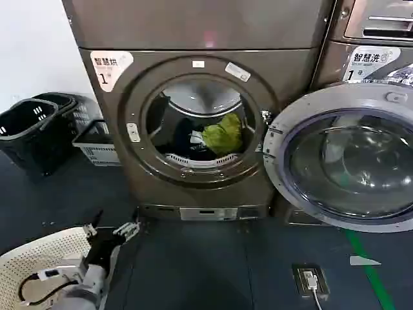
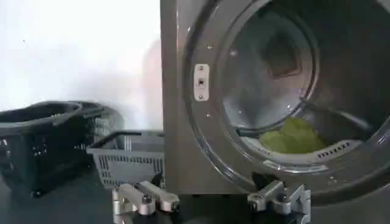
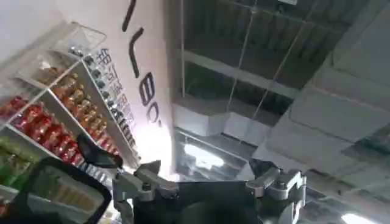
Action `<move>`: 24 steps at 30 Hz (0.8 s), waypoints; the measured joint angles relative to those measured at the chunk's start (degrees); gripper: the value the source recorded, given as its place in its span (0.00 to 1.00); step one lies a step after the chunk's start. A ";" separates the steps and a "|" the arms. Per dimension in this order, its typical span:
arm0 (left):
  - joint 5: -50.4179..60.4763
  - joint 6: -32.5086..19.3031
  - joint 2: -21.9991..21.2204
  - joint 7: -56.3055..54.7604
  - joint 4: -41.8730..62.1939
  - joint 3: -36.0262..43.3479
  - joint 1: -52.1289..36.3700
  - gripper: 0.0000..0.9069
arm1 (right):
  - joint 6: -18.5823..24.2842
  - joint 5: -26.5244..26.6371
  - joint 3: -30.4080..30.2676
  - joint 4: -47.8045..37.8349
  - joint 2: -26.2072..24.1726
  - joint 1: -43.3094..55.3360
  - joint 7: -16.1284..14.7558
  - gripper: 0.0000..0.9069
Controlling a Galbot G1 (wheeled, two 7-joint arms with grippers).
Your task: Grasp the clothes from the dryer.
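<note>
The dryer drum held green clothes and dark items, well beyond the left gripper, jaws wide; right gripper jaws wide, empty

The dryer stands with its round door swung wide to the right. Inside the drum lie a yellow-green garment and dark clothes. The left tool hovers low before the dryer, fingers spread, beside a white basket. Black baskets and a grey basket stand at the left.
</note>
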 measured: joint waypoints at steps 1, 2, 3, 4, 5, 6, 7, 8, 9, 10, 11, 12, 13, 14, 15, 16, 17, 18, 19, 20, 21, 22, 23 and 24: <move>0.00 0.10 -0.01 0.13 -0.11 -0.04 0.02 1.00 | 0.08 0.40 0.00 0.06 -0.06 0.13 -0.23 1.00; 0.00 0.18 -0.08 0.33 -0.22 -0.10 0.04 1.00 | 0.20 0.73 0.00 0.09 -0.12 0.18 -0.52 1.00; 0.01 0.21 -0.13 0.47 -0.29 -0.12 0.07 1.00 | 0.35 0.92 0.00 0.09 -0.15 0.22 -0.75 1.00; 0.05 0.22 -0.19 0.58 -0.33 -0.12 0.11 1.00 | 0.54 1.03 0.00 0.06 -0.18 0.26 -0.91 1.00; 0.16 0.20 -0.23 0.61 -0.34 -0.12 0.16 1.00 | 0.64 1.27 -0.03 0.05 -0.19 0.33 -1.11 1.00; 0.30 0.16 -0.24 0.63 -0.34 -0.13 0.17 1.00 | 0.76 1.45 -0.07 0.04 -0.20 0.40 -1.25 1.00; 0.45 0.14 -0.25 0.63 -0.34 -0.13 0.15 1.00 | 0.87 1.60 -0.12 0.03 -0.20 0.47 -1.33 1.00; 0.49 0.14 -0.26 0.66 -0.33 -0.13 0.13 1.00 | 0.99 1.76 -0.20 0.03 -0.20 0.52 -1.47 1.00; 0.49 0.14 -0.27 0.69 -0.33 -0.13 0.10 1.00 | 1.08 1.88 -0.27 0.03 -0.21 0.61 -1.52 1.00; 0.48 0.15 -0.32 0.74 -0.33 -0.13 0.01 1.00 | 1.13 2.01 -0.37 0.03 -0.22 0.68 -1.61 1.00; 0.48 0.16 -0.36 0.80 -0.33 -0.13 -0.04 1.00 | 1.18 2.11 -0.42 0.03 -0.22 0.74 -1.70 1.00; 0.49 0.19 -0.42 0.84 -0.33 -0.10 -0.06 1.00 | 1.23 2.19 -0.48 0.03 -0.22 0.79 -1.76 1.00; 0.50 0.21 -0.45 0.87 -0.33 -0.05 -0.07 1.00 | 1.32 2.21 -0.51 0.03 -0.22 0.84 -1.82 1.00; 0.51 0.23 -0.45 0.90 -0.33 -0.01 -0.06 1.00 | 1.40 2.21 -0.56 0.02 -0.22 0.89 -1.91 1.00; 0.54 0.23 -0.45 0.92 -0.32 0.03 -0.05 1.00 | 1.44 2.24 -0.61 0.03 -0.22 0.94 -1.99 1.00; 0.59 0.23 -0.45 0.93 -0.29 0.03 -0.07 1.00 | 1.48 2.30 -0.63 0.03 -0.22 0.98 -2.07 1.00; 0.67 0.23 -0.47 0.93 -0.22 0.04 -0.12 1.00 | 1.51 2.40 -0.64 0.03 -0.22 0.99 -2.14 1.00; 0.69 0.23 -0.49 0.94 -0.23 0.07 -0.13 1.00 | 1.54 2.50 -0.65 0.05 -0.23 0.99 -2.20 1.00; 0.69 0.23 -0.49 0.95 -0.24 0.08 -0.12 1.00 | 1.57 2.56 -0.65 0.05 -0.23 0.98 -2.23 1.00; 0.69 0.23 -0.49 0.99 -0.30 0.10 -0.08 1.00 | 1.59 2.64 -0.63 0.05 -0.23 0.98 -2.27 1.00; 0.70 0.23 -0.49 0.99 -0.31 0.10 -0.06 1.00 | 1.61 2.72 -0.60 0.06 -0.23 0.94 -2.30 1.00; 0.70 0.23 -0.47 1.00 -0.32 0.10 -0.06 1.00 | 1.64 2.83 -0.49 0.06 -0.22 0.87 -2.32 1.00; 0.71 0.23 -0.46 1.00 -0.33 0.10 -0.05 1.00 | 1.65 2.90 -0.39 0.06 -0.22 0.81 -2.33 1.00; 0.70 0.23 -0.46 1.03 -0.38 0.10 -0.03 1.00 | 1.67 2.98 -0.30 0.07 -0.20 0.74 -2.36 1.00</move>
